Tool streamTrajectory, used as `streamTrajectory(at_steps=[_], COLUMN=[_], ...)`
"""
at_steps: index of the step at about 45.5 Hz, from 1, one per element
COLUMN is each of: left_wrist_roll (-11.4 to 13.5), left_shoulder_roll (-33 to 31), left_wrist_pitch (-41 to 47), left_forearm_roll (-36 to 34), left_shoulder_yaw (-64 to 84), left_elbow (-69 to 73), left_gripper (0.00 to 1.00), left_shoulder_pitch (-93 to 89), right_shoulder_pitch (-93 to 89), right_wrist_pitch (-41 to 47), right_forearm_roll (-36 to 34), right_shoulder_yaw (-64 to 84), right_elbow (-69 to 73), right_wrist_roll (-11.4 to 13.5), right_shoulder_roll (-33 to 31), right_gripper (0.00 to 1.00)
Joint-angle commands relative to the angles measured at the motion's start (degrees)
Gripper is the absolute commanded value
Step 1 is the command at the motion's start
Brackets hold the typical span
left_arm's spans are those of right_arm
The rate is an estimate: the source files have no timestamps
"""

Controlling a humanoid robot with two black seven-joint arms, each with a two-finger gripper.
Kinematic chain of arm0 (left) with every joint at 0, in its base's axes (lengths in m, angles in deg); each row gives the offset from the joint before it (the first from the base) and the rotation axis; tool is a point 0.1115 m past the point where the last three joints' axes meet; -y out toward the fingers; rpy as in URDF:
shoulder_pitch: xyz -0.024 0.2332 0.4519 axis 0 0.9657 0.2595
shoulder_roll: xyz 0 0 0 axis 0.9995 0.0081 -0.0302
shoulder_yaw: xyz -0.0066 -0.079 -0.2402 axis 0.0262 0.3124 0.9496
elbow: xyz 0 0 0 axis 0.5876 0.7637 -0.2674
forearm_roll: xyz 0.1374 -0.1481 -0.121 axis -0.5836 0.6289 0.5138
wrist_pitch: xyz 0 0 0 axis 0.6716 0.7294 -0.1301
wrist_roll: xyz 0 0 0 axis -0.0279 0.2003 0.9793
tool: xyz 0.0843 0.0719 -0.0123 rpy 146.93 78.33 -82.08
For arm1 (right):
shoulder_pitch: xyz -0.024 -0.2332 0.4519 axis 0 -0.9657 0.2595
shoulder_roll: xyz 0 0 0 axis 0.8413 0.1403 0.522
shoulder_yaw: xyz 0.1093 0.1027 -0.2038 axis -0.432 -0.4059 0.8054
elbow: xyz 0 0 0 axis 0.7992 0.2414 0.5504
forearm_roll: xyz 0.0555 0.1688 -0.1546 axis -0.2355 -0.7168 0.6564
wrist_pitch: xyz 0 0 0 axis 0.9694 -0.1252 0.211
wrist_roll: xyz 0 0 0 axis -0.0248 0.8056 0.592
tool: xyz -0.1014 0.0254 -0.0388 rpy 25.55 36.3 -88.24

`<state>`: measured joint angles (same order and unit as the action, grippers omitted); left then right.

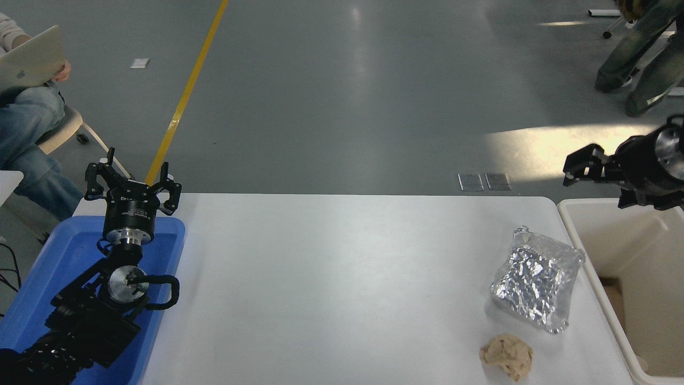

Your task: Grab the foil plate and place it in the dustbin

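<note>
The foil plate lies flat on the white tabletop near its right edge, just beside the cream dustbin and untouched by anything. A crumpled tan paper ball sits a little nearer the robot, close to the plate but apart from it. The right tool hangs in the air above the dustbin's far corner, well clear of the plate; it is spread and empty. The left tool is parked over the blue tray at the far left, its fingers spread and holding nothing. To my eye the job is only at the reach stage. The next move calls for the right arm to swing in over the plate and come down on its rumpled rim, keeping off the paper ball, since thin foil will likely crush under a hard pinch.
</note>
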<state>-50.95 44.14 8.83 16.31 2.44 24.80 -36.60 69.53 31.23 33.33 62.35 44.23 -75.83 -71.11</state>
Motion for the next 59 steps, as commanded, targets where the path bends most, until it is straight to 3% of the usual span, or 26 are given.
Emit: streamTrajectory(at_steps=[1, 15, 45, 50, 59], left_wrist_roll=[0.0, 0.0, 0.0, 0.0, 0.0], left_shoulder_roll=[0.0, 0.0, 0.0, 0.0, 0.0], left_wrist_pitch=[0.0, 0.0, -0.1, -0.1, -0.1], left_forearm_roll=[0.0, 0.0, 0.0, 0.0, 0.0], left_shoulder_yaw=[0.0, 0.0, 0.0, 0.0, -0.1], left_elbow=[0.0, 0.0, 0.0, 0.0, 0.0], left_gripper=[0.99, 0.99, 0.99, 0.99, 0.99], left_shoulder_pitch=[0.0, 0.0, 0.0, 0.0, 0.0], right_shoulder_pitch=[-18.4, -32.0, -42.0, -42.9, -44.1], right_wrist_pitch=[-2.6, -4.7, -10.3, -10.4, -10.8], right_forearm_roll=[0.6, 6.6, 8.0, 9.6, 12.0], right_shoulder_yaw=[-6.3, -14.3, -20.9, -21.2, -22.9], right_elbow=[-11.1, -17.5, -26.7, -27.4, -27.9], right_wrist_roll=[0.0, 0.0, 0.0, 0.0, 0.0], right_shoulder_roll=[-0.3, 1.9, 8.5, 8.9, 9.8], right_gripper=[0.96, 0.95, 0.9, 0.86, 0.72])
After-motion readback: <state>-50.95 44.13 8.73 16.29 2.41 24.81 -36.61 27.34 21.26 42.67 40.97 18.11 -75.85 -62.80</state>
